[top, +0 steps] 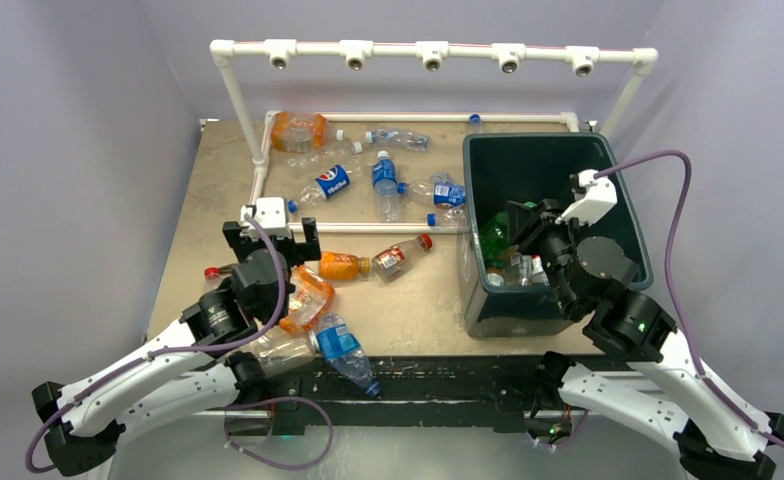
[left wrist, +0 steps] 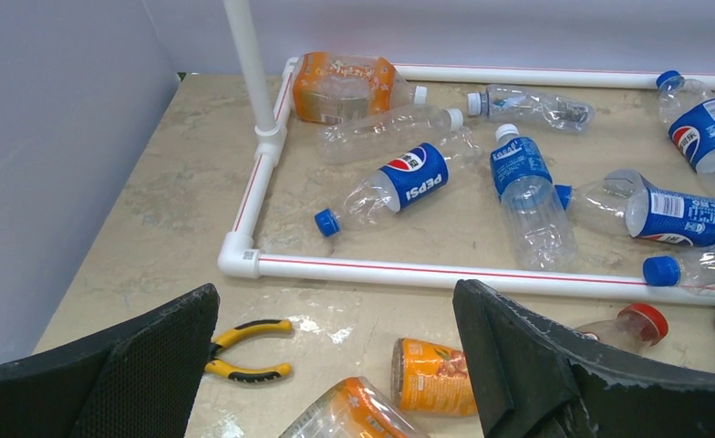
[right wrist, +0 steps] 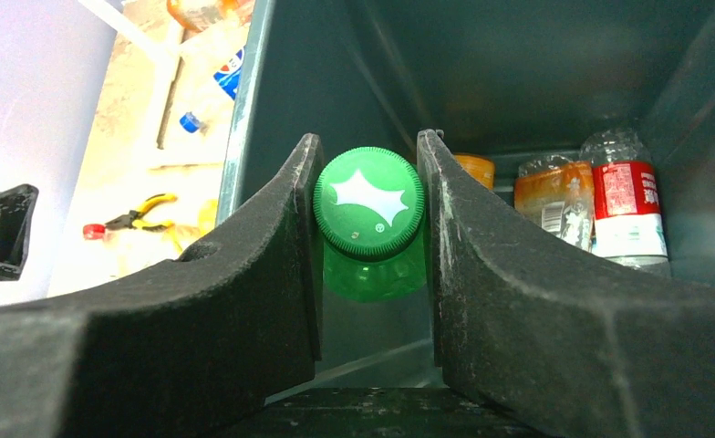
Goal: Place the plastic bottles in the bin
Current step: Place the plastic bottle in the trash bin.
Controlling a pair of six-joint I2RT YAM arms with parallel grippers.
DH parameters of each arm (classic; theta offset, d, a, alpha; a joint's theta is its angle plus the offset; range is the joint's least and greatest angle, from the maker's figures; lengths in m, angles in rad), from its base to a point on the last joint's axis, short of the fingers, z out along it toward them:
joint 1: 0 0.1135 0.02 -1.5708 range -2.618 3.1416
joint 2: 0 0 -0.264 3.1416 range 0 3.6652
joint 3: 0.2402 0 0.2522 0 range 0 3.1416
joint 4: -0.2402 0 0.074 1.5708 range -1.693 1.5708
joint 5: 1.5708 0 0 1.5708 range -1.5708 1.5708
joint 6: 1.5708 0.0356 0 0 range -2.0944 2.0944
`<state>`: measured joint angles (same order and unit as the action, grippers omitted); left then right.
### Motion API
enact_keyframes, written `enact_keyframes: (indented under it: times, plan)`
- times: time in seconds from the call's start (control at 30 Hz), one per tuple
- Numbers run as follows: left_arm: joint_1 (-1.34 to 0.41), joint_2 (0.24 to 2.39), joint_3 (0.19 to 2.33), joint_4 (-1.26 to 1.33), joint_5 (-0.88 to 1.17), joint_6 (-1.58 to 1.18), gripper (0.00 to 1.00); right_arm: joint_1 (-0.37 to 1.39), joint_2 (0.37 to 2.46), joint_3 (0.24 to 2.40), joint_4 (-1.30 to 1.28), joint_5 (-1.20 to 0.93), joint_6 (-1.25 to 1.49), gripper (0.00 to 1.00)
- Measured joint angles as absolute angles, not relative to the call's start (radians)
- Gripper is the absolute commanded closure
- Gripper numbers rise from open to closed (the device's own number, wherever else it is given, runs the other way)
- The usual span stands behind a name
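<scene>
Jaws of the right gripper (right wrist: 366, 160) clench the green-capped green plastic bottle (right wrist: 369, 205) inside the dark green rectangular plastic bin (top: 513, 312) at frame right, while the left gripper (left wrist: 334, 301) gapes wide over loose clear and orange plastic bottles (top: 340, 266) at left centre.

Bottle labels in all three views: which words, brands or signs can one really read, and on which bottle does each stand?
"PEPSI": blue label of the clear bottle inside the white pipe frame.
White star sign, no words: green cap clamped in the right gripper.
Too blurred to read: orange bottle, red-labelled bottle in the bin, other blue labels.
</scene>
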<state>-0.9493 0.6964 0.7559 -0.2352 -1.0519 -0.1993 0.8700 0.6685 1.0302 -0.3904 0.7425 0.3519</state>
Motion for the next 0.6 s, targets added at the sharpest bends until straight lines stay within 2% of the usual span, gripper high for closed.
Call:
enact_keyframes:
  times: [0.07,0.13,0.3,0.37,0.6]
  plan:
    - [-0.949,0.702,0.756,-0.237,-1.051,-0.199,0.01,0.87,0.665,1.032,-0.4,0.738,0.359,0.48]
    - [-0.949,0.706,0.756,-0.244,-1.051,-0.199,0.01,0.87,0.665,1.037,-0.406,0.728,0.369,0.32]
    - [-0.949,0.712,0.762,-0.256,-1.048,-0.199,0.01,0.87,0.667,1.075,-0.416,0.691,0.39,0.05]
    - [-0.949,0.711,0.762,-0.256,-1.047,-0.2,0.01,0.87,0.667,1.092,-0.424,0.675,0.396,0.01]
    - [-0.949,0.711,0.764,-0.258,-1.046,-0.2,0.01,0.87,0.646,1.127,-0.405,0.569,0.395,0.01]
